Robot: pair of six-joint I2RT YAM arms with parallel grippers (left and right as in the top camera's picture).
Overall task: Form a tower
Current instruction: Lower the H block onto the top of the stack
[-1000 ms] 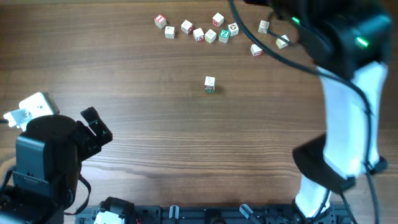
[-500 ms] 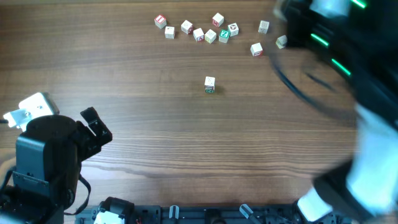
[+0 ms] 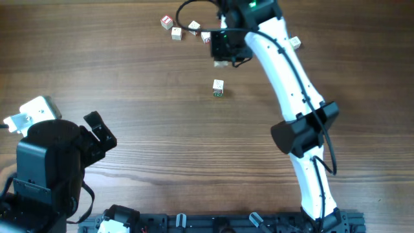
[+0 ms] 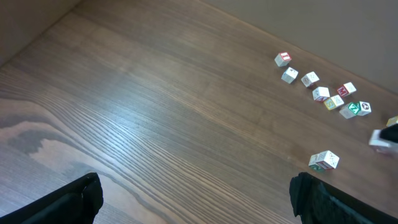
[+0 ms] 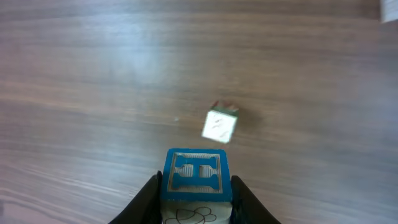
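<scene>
Right tool [image 5: 194, 198] pinches a blue-printed cube [image 5: 196, 169]. The tower [image 5: 219, 126] stands upright on the surface [image 5: 93, 93], just ahead of and below it (right arm far nearer). Left tool [image 4: 199, 208] is spread wide, tower well off to its front-right. Only the right wrist view shows the grip clearly; the left wrist view shows the tower's green base.

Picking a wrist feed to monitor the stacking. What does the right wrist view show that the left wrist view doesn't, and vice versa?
Only right wrist: a clear look at the blue-printed cube clamped in the right gripper. Only left wrist: the row of loose cubes at the far side, and the open left gripper. Both: the tower, standing alone on the table.
</scene>
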